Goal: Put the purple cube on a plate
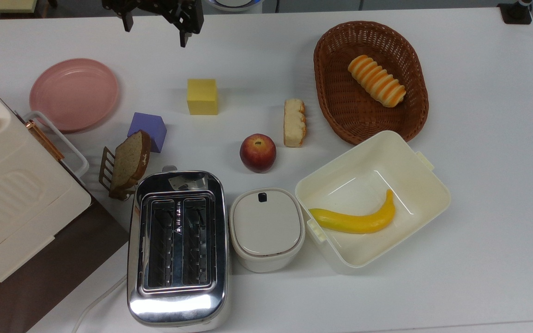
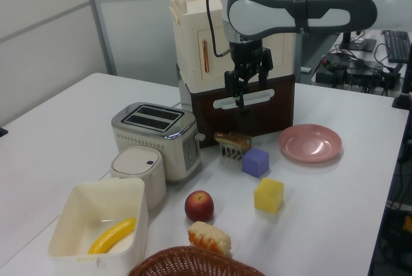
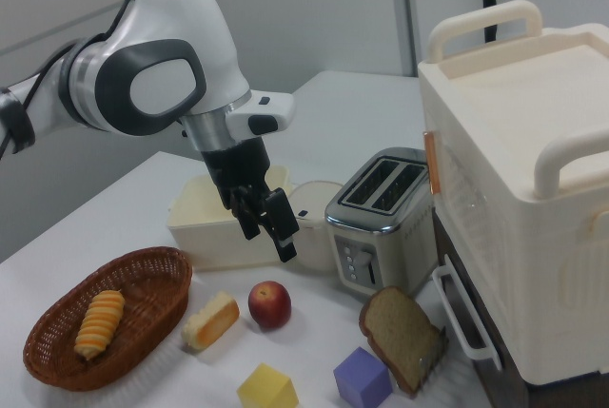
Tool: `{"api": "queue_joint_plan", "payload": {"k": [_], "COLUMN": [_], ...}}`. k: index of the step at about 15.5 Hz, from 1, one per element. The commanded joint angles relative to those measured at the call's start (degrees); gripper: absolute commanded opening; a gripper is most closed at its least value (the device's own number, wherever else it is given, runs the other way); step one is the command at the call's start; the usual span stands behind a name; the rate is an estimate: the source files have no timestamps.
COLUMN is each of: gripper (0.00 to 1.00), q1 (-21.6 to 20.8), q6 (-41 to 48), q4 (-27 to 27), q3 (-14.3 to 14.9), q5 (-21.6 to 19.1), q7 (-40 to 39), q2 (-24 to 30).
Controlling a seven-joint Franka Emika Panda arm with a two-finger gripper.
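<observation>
Well above the table, the gripper [image 2: 248,88] hangs fingers apart, purple cube [image 1: 148,131] just beside the plate [image 1: 74,94].

Nothing readable here: no lettering, brand, number or sign that can be made out on any object. The toaster [image 1: 177,247] carries a small mark between its slots in the lower left of the top view, too small to read.

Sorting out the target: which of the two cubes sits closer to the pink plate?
The purple cube, beside the bread slice; the yellow cube lies farther from the plate.
</observation>
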State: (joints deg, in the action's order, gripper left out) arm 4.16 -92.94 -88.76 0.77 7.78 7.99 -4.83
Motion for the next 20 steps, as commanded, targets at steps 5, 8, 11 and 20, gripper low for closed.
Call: {"api": "queue_joint_plan", "payload": {"k": [5, 8, 11, 20], "gripper": [1.0, 1.0, 1.0, 1.0], "q1": [0.15, 0.15, 0.15, 0.06], "q6": [0.83, 0.92, 0.83, 0.92], "q4": [0.08, 0.17, 0.08, 0.17], "q3": [0.64, 0.64, 0.55, 0.46], "q5": [-0.31, -0.84, -0.84, -0.93], "q7": [-2.01, -2.1, -1.49, -2.01], "q2": [0.26, 0.34, 0.35, 0.26]}}
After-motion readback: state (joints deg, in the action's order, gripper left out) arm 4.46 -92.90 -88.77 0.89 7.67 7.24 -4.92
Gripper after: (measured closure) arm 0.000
